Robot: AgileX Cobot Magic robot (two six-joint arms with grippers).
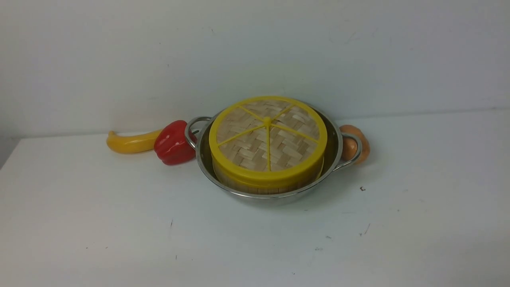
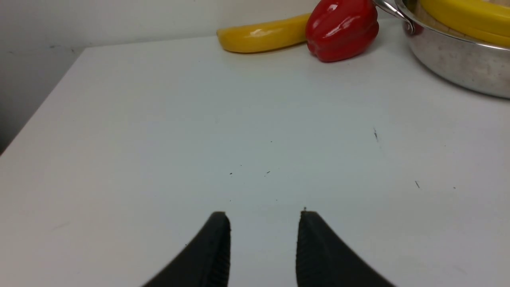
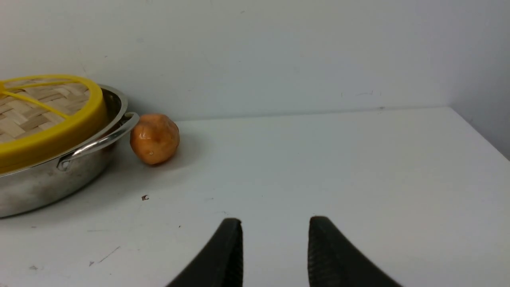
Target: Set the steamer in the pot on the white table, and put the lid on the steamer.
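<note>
With both my left gripper and right gripper parted and empty, the lid sits flat on the steamer.

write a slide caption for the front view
Woven bamboo lid closes the slatted bamboo steamer inside the shiny steel pot on the white table.

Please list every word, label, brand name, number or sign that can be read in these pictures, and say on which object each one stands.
None: no view shows any readable text.
The lid, the steamer and the pot carry no visible label or brand mark.
The red pepper, the yellow fruit and the orange ball are plain.
The dark marks on the white table are specks and scuffs, not characters.
</note>
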